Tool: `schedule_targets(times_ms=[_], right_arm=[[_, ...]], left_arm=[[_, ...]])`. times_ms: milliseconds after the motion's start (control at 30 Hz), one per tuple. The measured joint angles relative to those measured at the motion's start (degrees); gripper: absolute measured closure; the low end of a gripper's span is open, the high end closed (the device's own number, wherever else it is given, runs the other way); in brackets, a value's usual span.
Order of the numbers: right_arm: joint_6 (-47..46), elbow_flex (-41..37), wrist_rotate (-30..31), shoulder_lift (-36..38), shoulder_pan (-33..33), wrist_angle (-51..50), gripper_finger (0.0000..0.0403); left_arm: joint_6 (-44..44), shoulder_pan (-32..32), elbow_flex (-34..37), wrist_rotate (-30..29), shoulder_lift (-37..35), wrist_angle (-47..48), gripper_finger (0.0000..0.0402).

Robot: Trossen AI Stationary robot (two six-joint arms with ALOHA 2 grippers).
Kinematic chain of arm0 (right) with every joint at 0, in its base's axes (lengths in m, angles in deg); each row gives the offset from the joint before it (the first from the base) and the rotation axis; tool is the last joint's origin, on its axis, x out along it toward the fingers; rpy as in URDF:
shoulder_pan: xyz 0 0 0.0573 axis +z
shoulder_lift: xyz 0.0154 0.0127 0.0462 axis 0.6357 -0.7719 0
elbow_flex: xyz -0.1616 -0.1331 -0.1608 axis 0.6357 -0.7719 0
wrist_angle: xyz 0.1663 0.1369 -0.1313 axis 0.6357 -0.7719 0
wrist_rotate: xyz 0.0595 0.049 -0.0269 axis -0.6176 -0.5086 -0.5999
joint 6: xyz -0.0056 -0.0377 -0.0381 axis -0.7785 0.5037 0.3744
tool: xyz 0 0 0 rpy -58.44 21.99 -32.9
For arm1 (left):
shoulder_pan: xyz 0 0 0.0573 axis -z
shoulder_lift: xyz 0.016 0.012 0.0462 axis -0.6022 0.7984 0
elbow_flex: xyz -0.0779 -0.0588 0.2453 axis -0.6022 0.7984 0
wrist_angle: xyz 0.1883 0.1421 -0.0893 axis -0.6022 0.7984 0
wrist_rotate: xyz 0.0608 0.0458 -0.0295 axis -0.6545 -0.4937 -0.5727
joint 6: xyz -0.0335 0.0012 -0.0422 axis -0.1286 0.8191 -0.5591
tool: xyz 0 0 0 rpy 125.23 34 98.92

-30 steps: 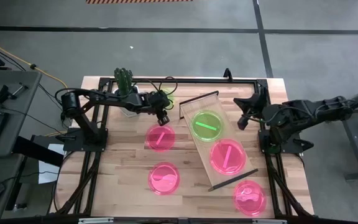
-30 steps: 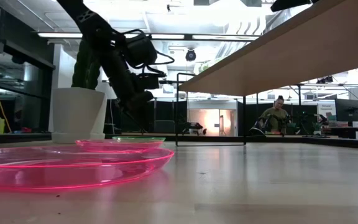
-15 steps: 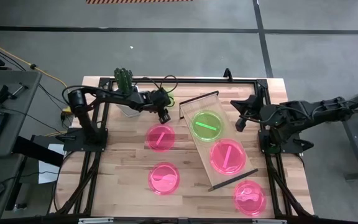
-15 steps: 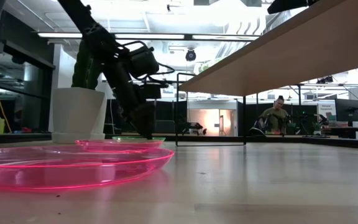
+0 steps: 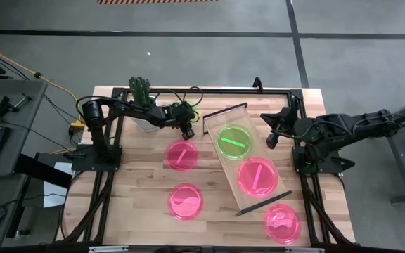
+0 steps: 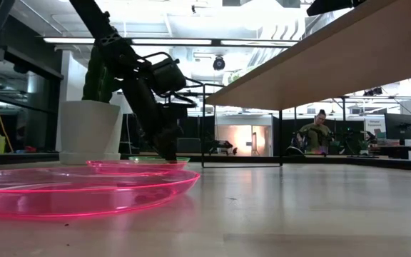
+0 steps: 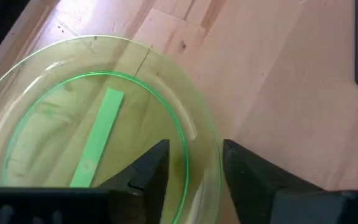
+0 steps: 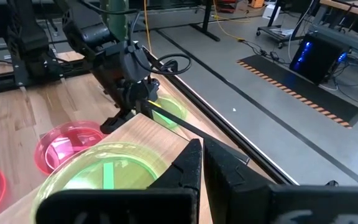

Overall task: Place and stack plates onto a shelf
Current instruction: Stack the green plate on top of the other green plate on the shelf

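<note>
A green plate (image 7: 55,112) lies flat on the table near its far edge, between the cactus pot (image 5: 143,105) and the shelf (image 5: 276,195). My left gripper (image 7: 194,171) is low over this plate, open, with the plate's rim between its fingers. The shelf is a light plank set at a slant right of centre. It carries a green plate (image 5: 234,140) and a pink plate (image 5: 257,176). Three pink plates (image 5: 182,154) (image 5: 185,202) (image 5: 282,223) rest on the table. My right gripper (image 5: 271,137) hangs shut, high by the shelf's far right. My left gripper straddles the green plate's rim (image 7: 209,146) on the near side, one finger (image 7: 154,171) over the plate's inside and one (image 7: 244,177) outside it. The fingers slant down from the table's left. Whether they touch the plate, I cannot tell.
The white cactus pot (image 6: 88,132) stands close behind my left arm. The shelf's far end rail (image 5: 223,111) is just right of the left gripper. Black frame rails (image 5: 104,204) run along the table's left and right sides.
My left gripper has come down toward the table beside the cactus pot and now stands low at the green plate near the far edge. No plate has moved.
</note>
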Motion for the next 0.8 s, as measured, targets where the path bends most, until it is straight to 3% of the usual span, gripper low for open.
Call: schedule_targets(times_ms=[200,400,600,800], right_arm=[[-0.82,0.0,-0.73,0.0,0.0,0.35,0.0403],[-1.4,0.0,-1.89,-0.02,0.0,0.29,0.0403],[-1.36,0.0,-1.97,-0.09,0.0,0.25,0.0403],[-1.32,0.0,-2.09,-0.11,0.0,0.23,0.0403]], left_arm=[[2.5,-0.04,0.1,-0.7,-0.03,0.35,0.0389],[2.64,0.17,0.4,-0.93,-3.36,4.36,0.04],[2.62,2.81,0.38,-0.88,-11.1,7.65,0.0401],[2.6,7.01,0.34,-4.91,-18.6,9.54,0.0401]])
